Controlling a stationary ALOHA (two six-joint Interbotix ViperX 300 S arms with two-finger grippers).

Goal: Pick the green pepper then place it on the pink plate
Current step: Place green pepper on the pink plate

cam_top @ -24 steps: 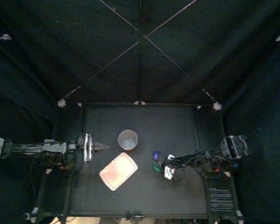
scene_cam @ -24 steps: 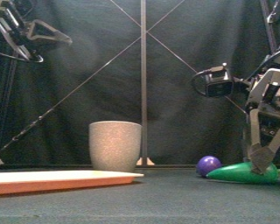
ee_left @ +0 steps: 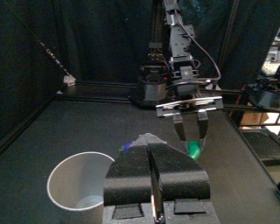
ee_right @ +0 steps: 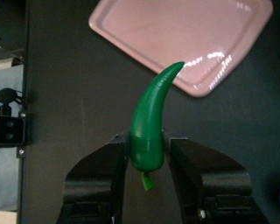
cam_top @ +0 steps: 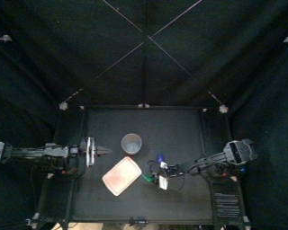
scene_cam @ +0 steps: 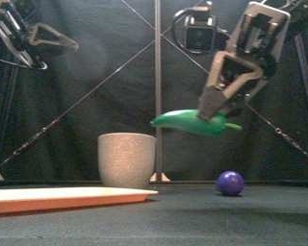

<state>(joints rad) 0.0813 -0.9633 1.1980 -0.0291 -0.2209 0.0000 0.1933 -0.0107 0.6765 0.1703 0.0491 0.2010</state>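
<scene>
Pink plate (cam_top: pixel 120 178) flat, table's front left. Right gripper (scene_cam: pixel 218 108) raised above table, clamped on green pepper (scene_cam: pixel 192 122). Pepper's long axis points toward plate, tip seemingly over near rim. Left gripper (ee_left: pixel 154 166) rests beyond plate, jaws together.

Your right arm (cam_top: pixel 212 163) comes in from the table's right edge and reaches leftward to about the table's middle. Its wrist is tipped so the right gripper (scene_cam: pixel 218 108) points down and to the left. That gripper hangs well clear of the table. Its jaws are clamped on the thick end of the green pepper (scene_cam: pixel 195 122), which juts out ahead of them. Your left arm (cam_top: pixel 39 153) lies stretched out by the table's left edge, at rest. The left gripper (ee_left: pixel 153 150) is held high, its jaws pressed together with nothing between them.
</scene>
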